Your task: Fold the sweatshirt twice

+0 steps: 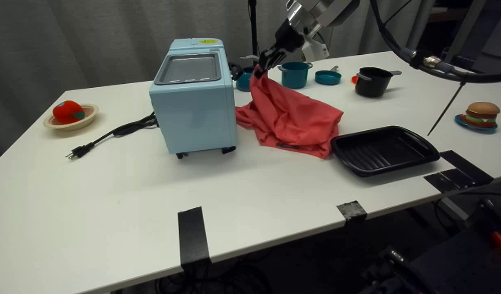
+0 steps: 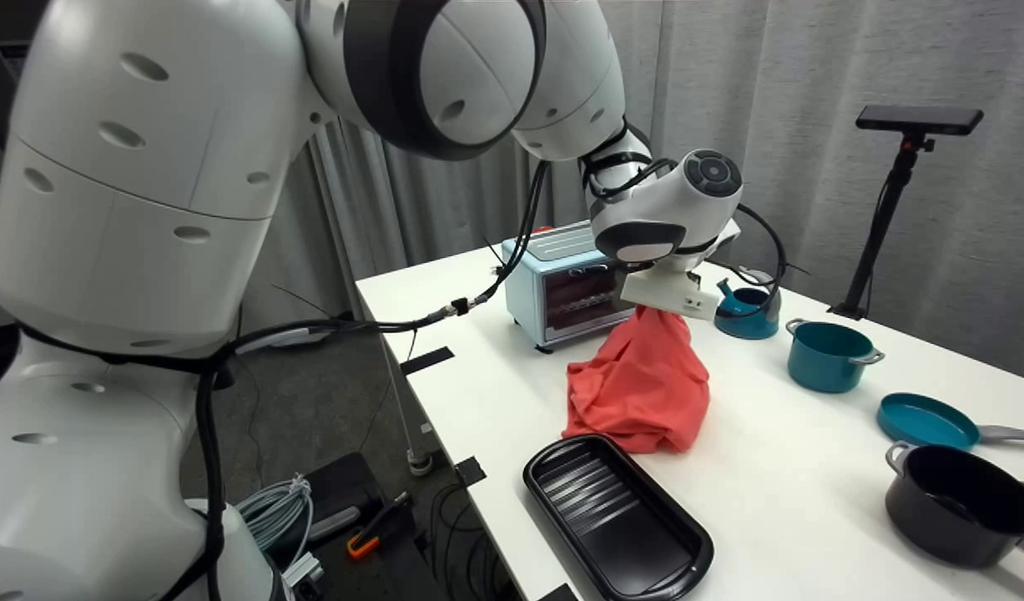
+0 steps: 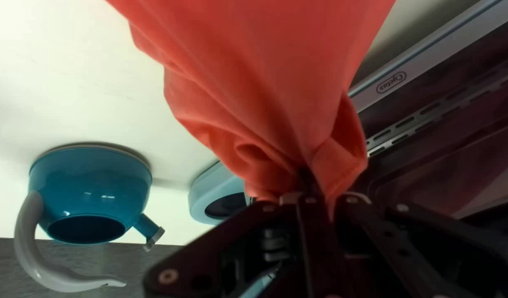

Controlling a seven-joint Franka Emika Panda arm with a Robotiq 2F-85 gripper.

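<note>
We've got the oven (image 1: 195, 100) in both exterior views: looking down at its side (image 1: 196, 120), or farther back, toward its door (image 2: 582, 299); wrist view, close alongside.

Matt cloth sweatshirt (image 1: 293, 118), glossy ribbed tray (image 2: 616, 517), smooth glossy kettle (image 3: 94, 180), smooth tabletop (image 1: 111, 212).

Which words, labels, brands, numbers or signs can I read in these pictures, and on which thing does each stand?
"Cyetus": upside down in the wrist view, on the toaster oven.
Yellow label on the same toaster oven: too small to read.
Dark mark on the sweatshirt: no readable text.
Nothing else is readable.
</note>
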